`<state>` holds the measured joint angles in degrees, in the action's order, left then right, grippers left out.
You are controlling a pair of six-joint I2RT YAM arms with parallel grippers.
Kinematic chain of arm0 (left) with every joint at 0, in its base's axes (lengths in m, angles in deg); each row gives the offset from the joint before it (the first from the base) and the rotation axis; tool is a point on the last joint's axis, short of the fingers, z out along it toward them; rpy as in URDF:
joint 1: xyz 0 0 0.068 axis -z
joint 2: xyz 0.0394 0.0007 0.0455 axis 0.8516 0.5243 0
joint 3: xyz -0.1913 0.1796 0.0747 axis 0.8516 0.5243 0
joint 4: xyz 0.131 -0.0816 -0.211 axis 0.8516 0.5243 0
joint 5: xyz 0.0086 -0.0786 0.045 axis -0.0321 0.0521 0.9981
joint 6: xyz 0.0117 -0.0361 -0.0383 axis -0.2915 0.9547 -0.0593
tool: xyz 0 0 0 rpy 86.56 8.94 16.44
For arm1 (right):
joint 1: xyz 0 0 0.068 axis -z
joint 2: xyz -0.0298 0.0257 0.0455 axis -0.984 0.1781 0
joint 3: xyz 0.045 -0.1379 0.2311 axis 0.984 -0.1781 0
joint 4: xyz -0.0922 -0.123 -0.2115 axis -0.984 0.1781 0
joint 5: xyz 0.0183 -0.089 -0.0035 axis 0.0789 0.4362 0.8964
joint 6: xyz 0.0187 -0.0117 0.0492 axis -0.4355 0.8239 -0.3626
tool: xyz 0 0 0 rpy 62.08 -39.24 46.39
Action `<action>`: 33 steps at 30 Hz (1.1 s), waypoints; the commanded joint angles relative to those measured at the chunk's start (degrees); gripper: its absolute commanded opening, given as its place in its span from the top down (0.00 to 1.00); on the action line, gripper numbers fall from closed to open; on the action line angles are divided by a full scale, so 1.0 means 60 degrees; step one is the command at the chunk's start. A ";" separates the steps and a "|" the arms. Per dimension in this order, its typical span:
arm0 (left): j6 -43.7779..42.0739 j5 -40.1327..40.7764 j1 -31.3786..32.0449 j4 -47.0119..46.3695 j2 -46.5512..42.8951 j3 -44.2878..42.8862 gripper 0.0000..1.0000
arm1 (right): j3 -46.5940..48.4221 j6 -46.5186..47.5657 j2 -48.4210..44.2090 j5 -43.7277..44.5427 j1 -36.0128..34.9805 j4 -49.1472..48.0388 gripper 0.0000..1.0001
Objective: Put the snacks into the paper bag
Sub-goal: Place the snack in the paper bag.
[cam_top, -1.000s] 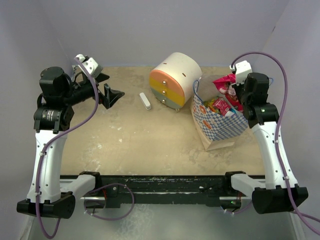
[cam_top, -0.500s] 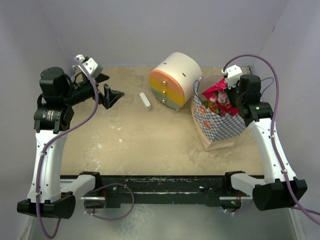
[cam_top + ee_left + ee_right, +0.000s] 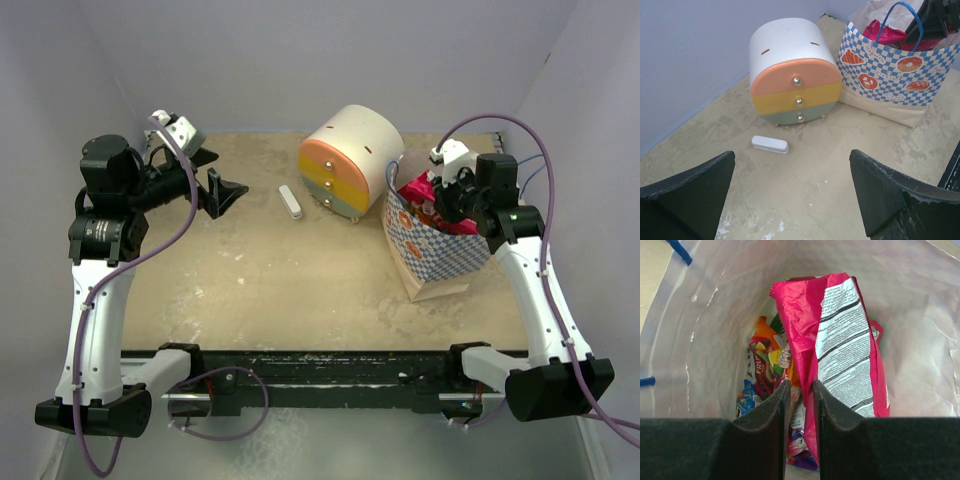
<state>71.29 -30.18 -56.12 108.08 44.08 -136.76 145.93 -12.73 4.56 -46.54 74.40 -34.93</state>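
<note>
The paper bag [image 3: 440, 258] stands at the right of the table, with a blue-white checkered band and blue cord handles; it also shows in the left wrist view [image 3: 890, 85]. My right gripper [image 3: 447, 196] is down in the bag's mouth, its jaws nearly closed [image 3: 801, 385] on the edge of a pink snack packet [image 3: 840, 340], which hangs inside the bag [image 3: 715, 315]. Several other snacks [image 3: 762, 370] in orange, blue and purple lie at the bottom. My left gripper [image 3: 228, 190] is open and empty at the far left [image 3: 791, 152].
A cream round drawer unit [image 3: 350, 160] with orange, yellow and green drawers stands just left of the bag [image 3: 792, 75]. A small white stick-shaped object [image 3: 290, 201] lies on the table left of the unit [image 3: 770, 144]. Walls close in on three sides.
My right gripper has moved left and down from over the right side of the bag into its mouth, carrying the pink packet inside. The left arm has not moved.
</note>
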 commanded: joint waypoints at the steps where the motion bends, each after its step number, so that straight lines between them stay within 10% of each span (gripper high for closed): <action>1: -0.0170 -0.0232 -0.0084 -0.0194 -0.0171 0.0006 0.01 | -0.0106 -0.0121 0.0103 -0.0692 -0.0015 0.0146 0.73; 16: -0.0219 -0.0245 -0.0097 -0.0153 -0.0281 0.0075 0.01 | 0.0682 0.0328 0.0192 -0.2878 -0.0005 0.1139 0.76; 33: -0.0253 -0.0243 -0.0091 -0.0136 -0.0285 0.0107 0.01 | 0.1331 -0.0356 0.0145 0.0577 -0.0003 -0.1183 0.67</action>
<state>70.49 -30.40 -56.14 108.12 43.09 -136.24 151.72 -12.87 2.05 -48.42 74.40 -37.29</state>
